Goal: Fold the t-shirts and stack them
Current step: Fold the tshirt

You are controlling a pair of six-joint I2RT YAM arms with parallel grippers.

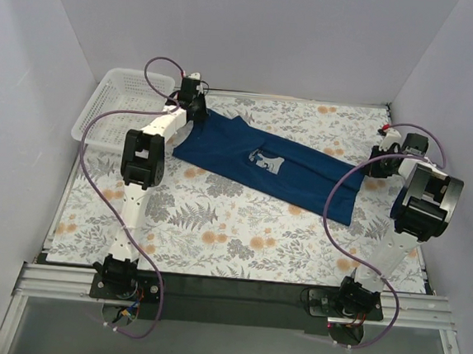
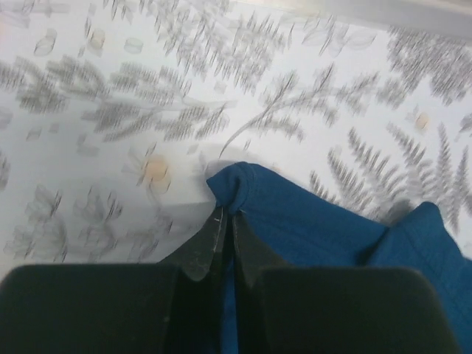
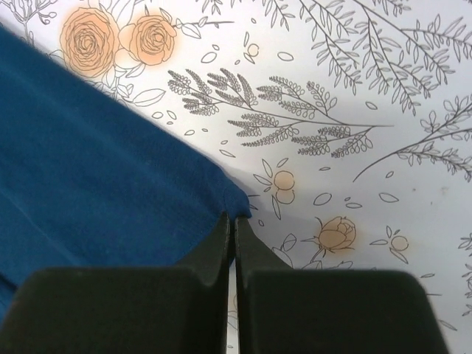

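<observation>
The dark navy-blue t-shirt lies spread across the flowered table cover, its light grey print facing up. My left gripper is at the shirt's far left corner, shut on a pinch of blue fabric that bulges past the fingertips. My right gripper is at the shirt's right corner, shut on the corner of the fabric. The shirt stretches between the two grippers. In the right wrist view the cloth fills the left side.
A white mesh basket stands at the back left, just left of my left gripper. The table cover runs to the grey walls at the back and sides. Purple cables loop over both arms.
</observation>
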